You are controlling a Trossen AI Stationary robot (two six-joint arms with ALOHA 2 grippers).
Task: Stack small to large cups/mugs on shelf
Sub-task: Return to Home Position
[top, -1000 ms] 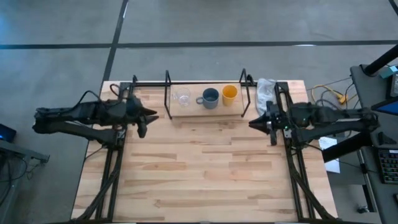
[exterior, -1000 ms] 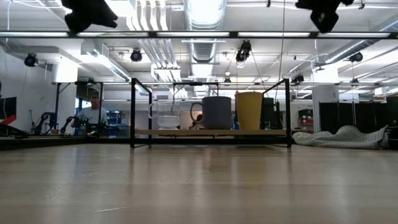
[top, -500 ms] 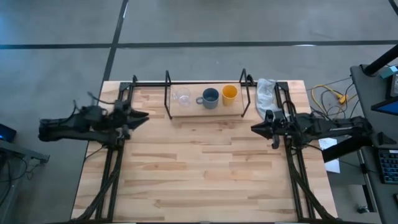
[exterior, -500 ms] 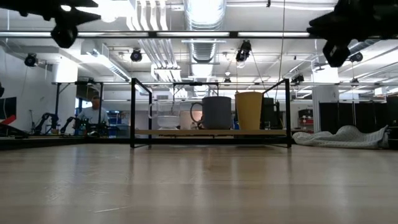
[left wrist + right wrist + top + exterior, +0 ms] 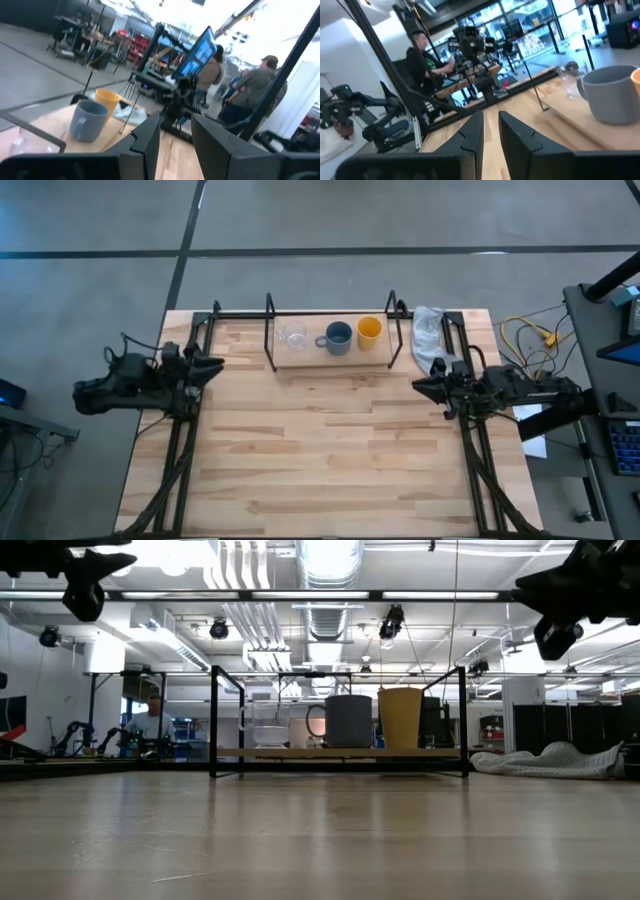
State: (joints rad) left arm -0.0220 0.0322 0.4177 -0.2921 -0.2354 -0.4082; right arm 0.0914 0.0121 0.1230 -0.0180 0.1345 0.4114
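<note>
The shelf [image 5: 330, 358] is a low light-wood board with black wire uprights near the table's far edge. Three vessels stand upright on their bases in a row on it: the clear glass cup [image 5: 291, 336], the grey-blue mug [image 5: 338, 337] with its handle toward the glass, and the yellow cup [image 5: 369, 330]. The low view shows the glass cup [image 5: 268, 726], mug [image 5: 348, 721] and yellow cup [image 5: 400, 717] side by side. My left gripper [image 5: 215, 363] hovers by the table's left edge and my right gripper [image 5: 418, 385] by its right edge. Both are empty, narrowly open and pointing inward.
A crumpled white cloth [image 5: 428, 330] lies right of the shelf near the far right corner. Bare tabletop [image 5: 320, 450] spreads between the arms and toward the near edge. People stand in the room beyond the table [image 5: 250, 95], [image 5: 420, 60].
Both arms have drawn back from the shelf, the left gripper toward the table's left edge and the right gripper toward its right edge. The right gripper sinks lower in the low view. The three vessels have stayed where they were on the shelf.
</note>
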